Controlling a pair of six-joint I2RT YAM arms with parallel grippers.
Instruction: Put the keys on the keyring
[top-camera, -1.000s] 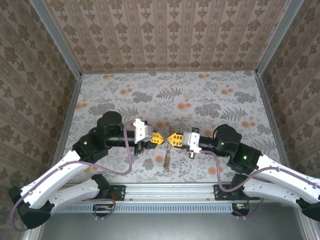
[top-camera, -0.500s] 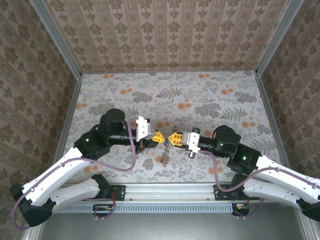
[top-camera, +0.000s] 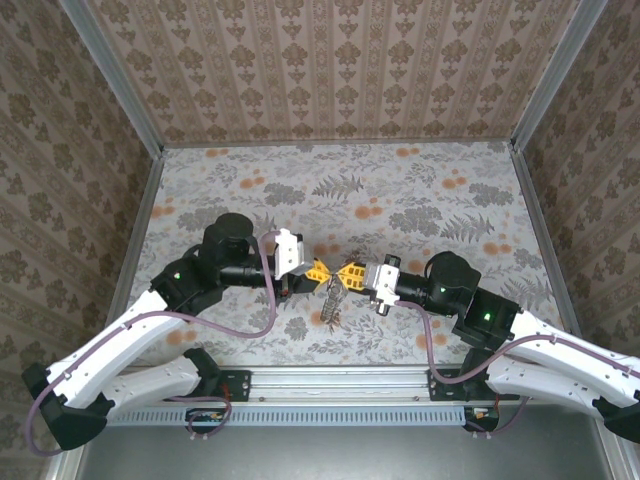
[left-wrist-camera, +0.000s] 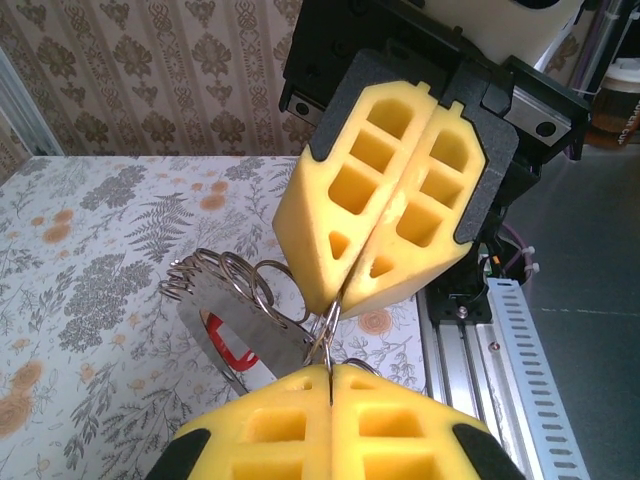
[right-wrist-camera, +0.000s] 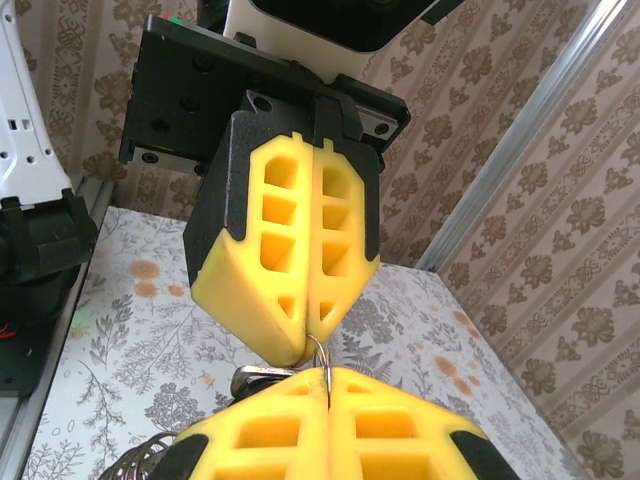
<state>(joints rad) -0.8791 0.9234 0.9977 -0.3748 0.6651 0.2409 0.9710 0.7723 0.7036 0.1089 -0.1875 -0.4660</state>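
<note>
Where the two arms meet: over the near middle of the floral table (top-camera: 450, 200), fingertips nose to nose, almost touching.
Left gripper (top-camera: 318, 272): yellow foam pads pressed flat together, no visible gap. A thin wire loop runs into the seam at the tip.
Right gripper (top-camera: 350, 274): same, pads closed tight, pinching that wire loop from the other side.
Keyring (left-wrist-camera: 323, 338): the thin loop is held between the two tips, up off the table. In the left wrist view more stacked wire coils fan out beside it, partly behind the right gripper's pad.
Keys (left-wrist-camera: 245, 335): a flat grey metal piece with a red patch hangs just under the tips, its lower end cut off by the left gripper's own pads. Count unclear.
Overhead: ring and keys read as one small dark bundle dangling below the gap between the tips. Too small to separate the parts, and can't tell if its bottom touches the table.
Right wrist view: a short bit of grey metal peeks out just left of the wire, mostly hidden by the pads. A chain-like coil sits at the bottom left corner, cut off by the frame.
Threading: can't tell whether any key is on the loop.
</note>
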